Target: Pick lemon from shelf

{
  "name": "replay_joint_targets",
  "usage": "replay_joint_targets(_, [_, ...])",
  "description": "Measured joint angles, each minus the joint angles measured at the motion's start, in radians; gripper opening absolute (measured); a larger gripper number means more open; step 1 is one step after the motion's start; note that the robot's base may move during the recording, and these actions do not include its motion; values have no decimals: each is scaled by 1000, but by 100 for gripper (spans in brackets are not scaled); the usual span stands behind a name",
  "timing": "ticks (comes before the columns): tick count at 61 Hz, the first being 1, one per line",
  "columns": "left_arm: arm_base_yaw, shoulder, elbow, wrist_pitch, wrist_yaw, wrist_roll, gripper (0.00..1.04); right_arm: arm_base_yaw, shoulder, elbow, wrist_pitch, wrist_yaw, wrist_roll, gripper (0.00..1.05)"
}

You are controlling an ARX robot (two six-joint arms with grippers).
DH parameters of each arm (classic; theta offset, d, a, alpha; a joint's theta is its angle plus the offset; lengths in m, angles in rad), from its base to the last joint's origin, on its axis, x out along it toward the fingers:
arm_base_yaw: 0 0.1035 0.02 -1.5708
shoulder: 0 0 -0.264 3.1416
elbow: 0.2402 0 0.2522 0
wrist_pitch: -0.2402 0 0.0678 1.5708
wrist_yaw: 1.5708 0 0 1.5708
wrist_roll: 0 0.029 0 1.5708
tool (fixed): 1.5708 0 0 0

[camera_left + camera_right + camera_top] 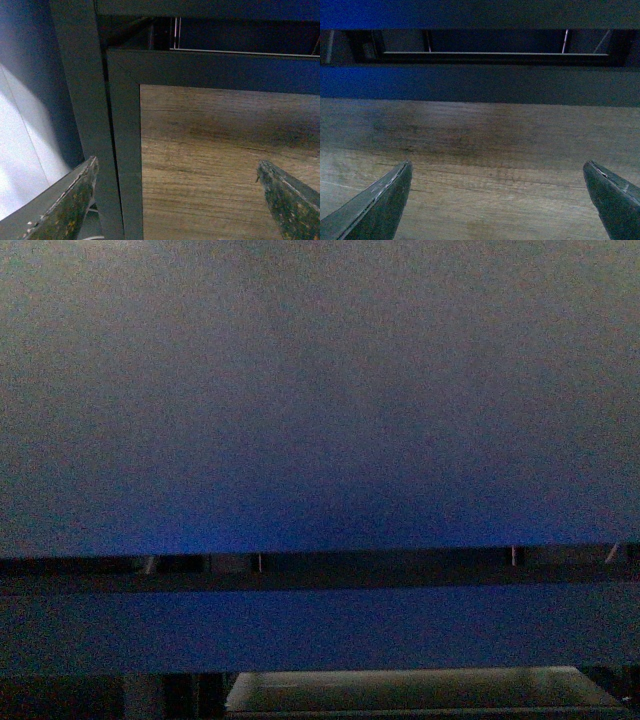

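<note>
Only the left wrist view shows an upright [80,75] of the shelf [122,150]; the right wrist view shows just its rails and wood-grain panel. Both the left pincer [176,162] and the right pincer [497,162] gape wide, empty. Where the lemon lies cannot be told.

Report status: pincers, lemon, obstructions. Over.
Left pincer open, empty, in front of shelf corner. Right pincer open, empty, in front of shelf. Lemon not in any view. No obstruction seen between fingers; front view dim.

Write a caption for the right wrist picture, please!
Right gripper, jaws open, hovering in front of the shelf's wood-grain panel; no lemon in this view.
</note>
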Motion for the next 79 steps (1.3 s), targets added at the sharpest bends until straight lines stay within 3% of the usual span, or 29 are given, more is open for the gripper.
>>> replay_joint_targets(79, [0, 0, 0, 0, 0, 0, 97, 0, -1, 0, 0, 0, 0, 102])
